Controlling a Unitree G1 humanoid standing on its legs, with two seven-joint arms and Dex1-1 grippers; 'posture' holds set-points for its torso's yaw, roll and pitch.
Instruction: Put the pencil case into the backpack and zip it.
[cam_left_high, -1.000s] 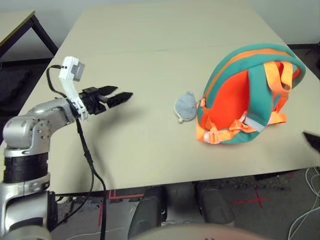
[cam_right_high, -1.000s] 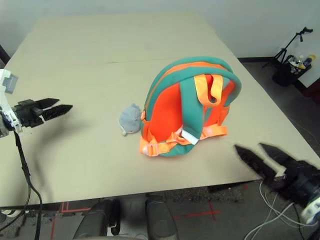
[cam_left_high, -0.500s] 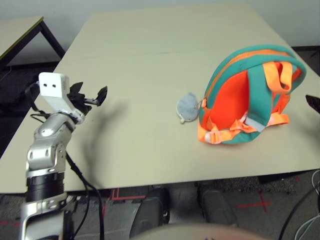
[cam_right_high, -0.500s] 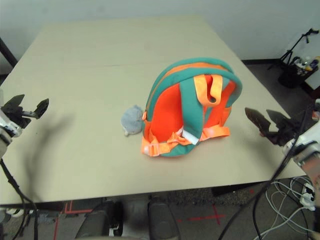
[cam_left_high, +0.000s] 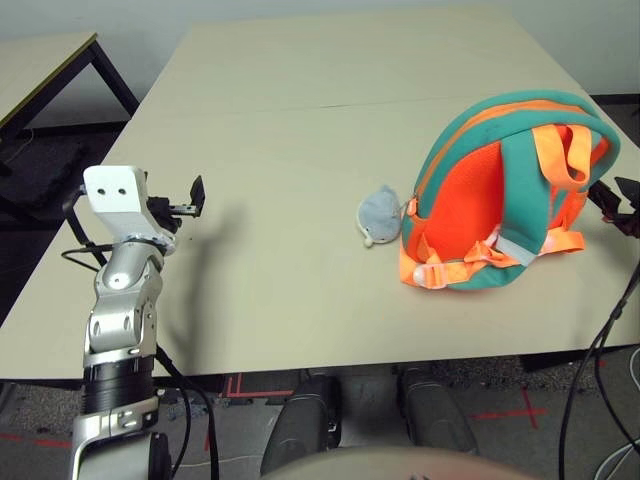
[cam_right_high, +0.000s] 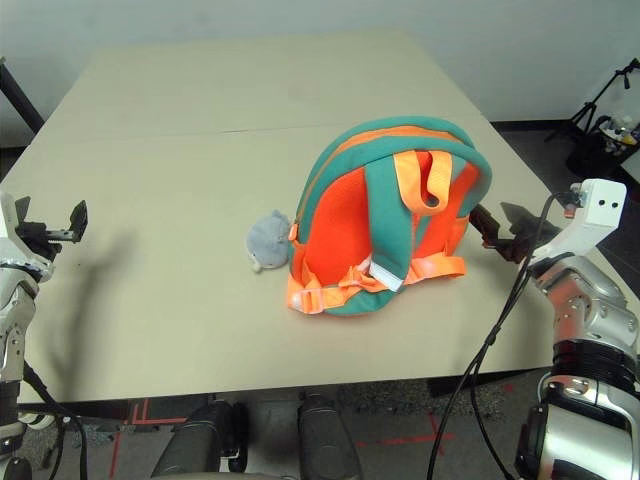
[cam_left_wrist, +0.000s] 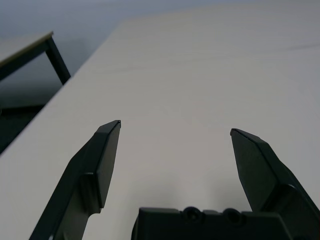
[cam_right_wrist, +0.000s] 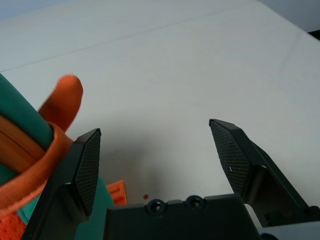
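The teal backpack (cam_left_high: 500, 190) stands upright on the table, its orange back panel and straps facing me. Its grey plush charm (cam_left_high: 378, 215) lies on the table at its left. The pencil case is not in view. My left gripper (cam_left_high: 185, 200) hovers open over the table's left part, far from the backpack; the left wrist view shows its fingers (cam_left_wrist: 105, 160) spread over bare tabletop. My right gripper (cam_right_high: 497, 228) is open just right of the backpack; in the right wrist view the teal edge and an orange strap (cam_right_wrist: 60, 105) sit beside one finger.
The beige table (cam_left_high: 300, 120) stretches far behind the backpack. A second table (cam_left_high: 40, 60) stands at the far left beyond a gap. A tripod (cam_right_high: 600, 100) stands on the floor at the right, and cables hang off both arms.
The right gripper came down and in from the table's right side to beside the backpack's right side. The left arm pulled back toward the left edge and turned upright. The backpack stayed put.
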